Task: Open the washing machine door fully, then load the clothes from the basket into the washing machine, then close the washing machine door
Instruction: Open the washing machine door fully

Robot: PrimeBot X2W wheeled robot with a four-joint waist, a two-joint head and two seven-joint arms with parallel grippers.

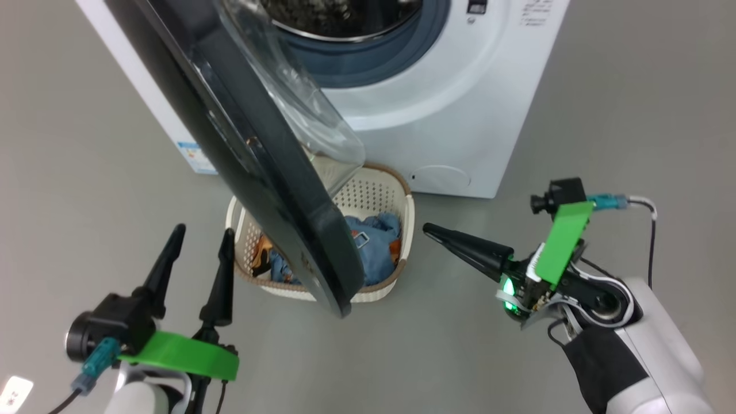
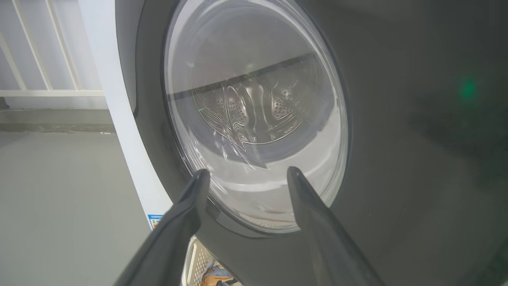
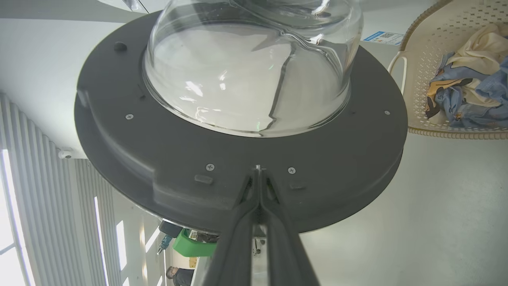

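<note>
The door (image 1: 253, 172) stands partly open, slanting from 11 o'clock to the middle of the head view, with its free edge over the basket (image 1: 376, 192). The washer (image 1: 460, 115) sits at 12 o'clock. Blue clothes (image 1: 376, 241) lie in the basket, on the floor just before the washer. The left gripper (image 1: 204, 230), at 8 o'clock, has its fingers apart and empty, facing the door's outer side. The right gripper (image 1: 430, 230), at 4 o'clock, has its fingers pressed together on nothing, clear of the door.

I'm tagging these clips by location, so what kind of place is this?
Likely a laundry area, perhaps a test room: a white front-loading washing machine with its door open, a basket of clothes before it, and a plain grey floor.
</note>
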